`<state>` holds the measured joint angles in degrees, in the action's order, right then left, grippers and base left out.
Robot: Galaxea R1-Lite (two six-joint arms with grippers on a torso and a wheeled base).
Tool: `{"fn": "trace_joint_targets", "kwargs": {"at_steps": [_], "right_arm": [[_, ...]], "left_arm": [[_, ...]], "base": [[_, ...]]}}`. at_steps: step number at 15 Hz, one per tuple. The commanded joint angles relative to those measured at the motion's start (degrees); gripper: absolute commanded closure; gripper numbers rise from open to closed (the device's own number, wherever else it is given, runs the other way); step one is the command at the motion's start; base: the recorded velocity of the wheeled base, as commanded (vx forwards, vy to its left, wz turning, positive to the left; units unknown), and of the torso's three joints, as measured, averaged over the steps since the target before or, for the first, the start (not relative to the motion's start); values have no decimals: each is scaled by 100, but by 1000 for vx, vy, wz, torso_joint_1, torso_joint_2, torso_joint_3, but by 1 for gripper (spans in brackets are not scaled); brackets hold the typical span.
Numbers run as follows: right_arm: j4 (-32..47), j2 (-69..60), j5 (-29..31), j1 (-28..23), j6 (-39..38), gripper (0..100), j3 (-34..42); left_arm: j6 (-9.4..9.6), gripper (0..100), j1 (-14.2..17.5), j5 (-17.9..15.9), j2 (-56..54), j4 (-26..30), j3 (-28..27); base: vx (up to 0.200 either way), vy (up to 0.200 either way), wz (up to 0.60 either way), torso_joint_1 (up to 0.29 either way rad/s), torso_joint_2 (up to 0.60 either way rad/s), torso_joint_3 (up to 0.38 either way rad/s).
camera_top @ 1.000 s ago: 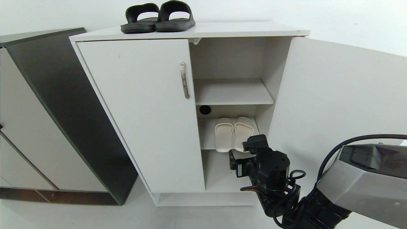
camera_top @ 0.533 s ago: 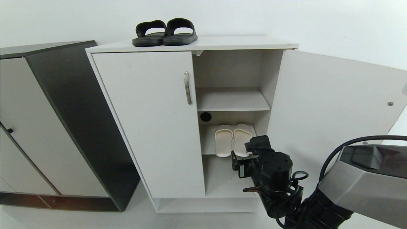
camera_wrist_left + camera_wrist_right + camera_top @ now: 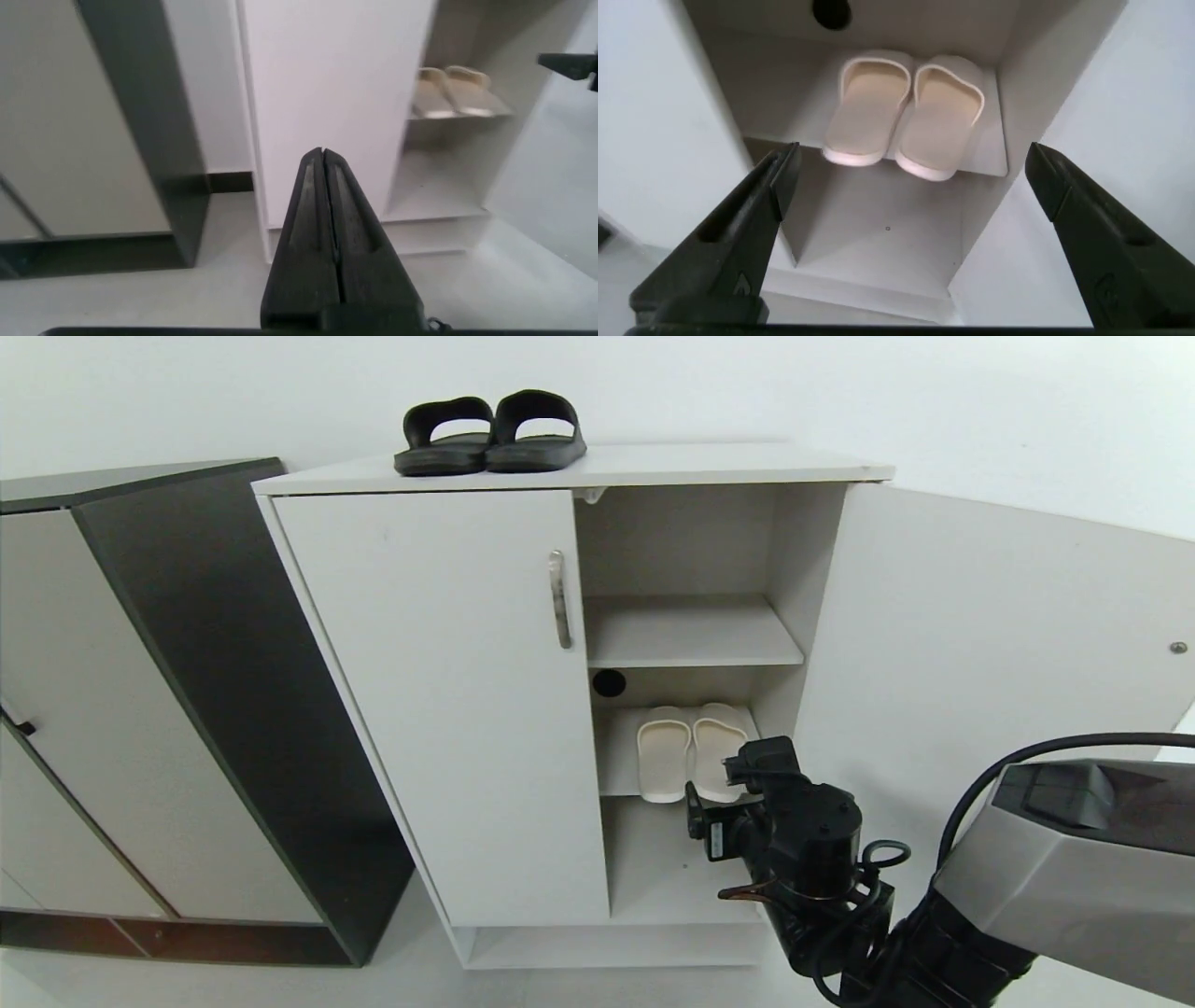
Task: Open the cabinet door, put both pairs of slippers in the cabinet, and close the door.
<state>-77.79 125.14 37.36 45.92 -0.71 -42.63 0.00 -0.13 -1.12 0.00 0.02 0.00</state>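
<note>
Shifted camera aside, little seems to have moved: the right gripper [image 3: 910,159] hangs with fingers wide and empty before the white slippers [image 3: 691,751] on the cabinet's [image 3: 448,691] middle shelf [image 3: 621,747], door [image 3: 980,644] open, black slippers [image 3: 490,434] on top, the left gripper's [image 3: 322,154] fingers pressed together on nothing.

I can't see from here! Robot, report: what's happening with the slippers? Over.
Left gripper shut, empty; right gripper open, empty, facing the shelves. White slippers on lower shelf; black slippers on cabinet top. Right door open, nothing blocking.
</note>
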Motion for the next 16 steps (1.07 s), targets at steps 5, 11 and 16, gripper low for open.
{"fn": "trace_joint_targets", "kwargs": {"at_steps": [5, 11, 16], "right_arm": [[-325, 37, -115, -13, 9, 0, 115], [-465, 116, -221, -57, 194, 0, 203], [-483, 116, -326, -57, 203, 0, 220]], "left_arm": [[0, 100, -4, -11, 9, -2, 0], [0, 100, -4, -11, 9, -2, 0], [-9, 100, -4, 15, 0, -2, 0]], "base": [[0, 200, 0, 4, 0, 3], [0, 200, 0, 4, 3, 1], [0, 120, 0, 3, 1, 1]]}}
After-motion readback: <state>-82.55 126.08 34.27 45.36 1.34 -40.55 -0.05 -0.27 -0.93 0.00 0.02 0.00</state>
